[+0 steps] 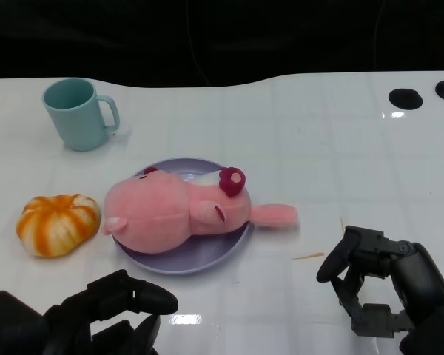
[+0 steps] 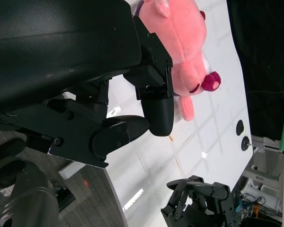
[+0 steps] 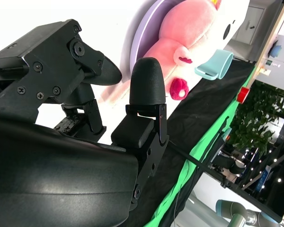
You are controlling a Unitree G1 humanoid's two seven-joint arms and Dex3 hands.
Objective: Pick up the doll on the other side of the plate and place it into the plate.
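A pink plush doll (image 1: 177, 211) lies on its side on the lilac plate (image 1: 200, 260), its tail hanging over the plate's right rim onto the table. My left hand (image 1: 111, 307) is low at the near edge, short of the plate, holding nothing. My right hand (image 1: 388, 285) hovers to the right of the plate, fingers closed and empty. The left wrist view shows the doll (image 2: 180, 42) beyond my left hand's fingers (image 2: 156, 113), and my right hand (image 2: 203, 203) further off. Past my right hand's fingers (image 3: 146, 80), the right wrist view shows the doll (image 3: 194, 28) and the plate (image 3: 149, 30).
An orange-and-white striped pumpkin toy (image 1: 58, 224) lies left of the plate. A teal mug (image 1: 78, 115) stands at the back left. Two dark round holes (image 1: 405, 97) sit in the white table at the back right. A small orange mark (image 1: 308, 257) lies by my right hand.
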